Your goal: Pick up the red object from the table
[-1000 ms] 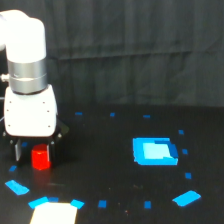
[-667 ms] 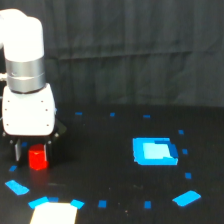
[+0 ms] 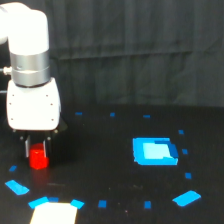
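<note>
Black flat surface (image 3: 115,200) speckled with little blue tape marks, big white robot arm (image 3: 30,75) at the exterior view's left, and its dark fingers (image 3: 37,149) are clamped on the small red stubby block (image 3: 38,158), whether it's off the surface I can't tell.

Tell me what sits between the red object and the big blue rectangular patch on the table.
Nothing: in the exterior view, only bare black table lies between the red object and the blue patch.
</note>
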Robot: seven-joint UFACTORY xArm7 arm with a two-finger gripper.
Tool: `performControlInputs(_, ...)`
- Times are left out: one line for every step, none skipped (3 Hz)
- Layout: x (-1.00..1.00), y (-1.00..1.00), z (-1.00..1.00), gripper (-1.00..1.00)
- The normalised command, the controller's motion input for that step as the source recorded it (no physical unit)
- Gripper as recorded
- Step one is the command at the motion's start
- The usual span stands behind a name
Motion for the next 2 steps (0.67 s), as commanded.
performControlInputs(0.53,0.12,1.00,-1.00)
performControlInputs(1.00,0.39,1.00,-0.86)
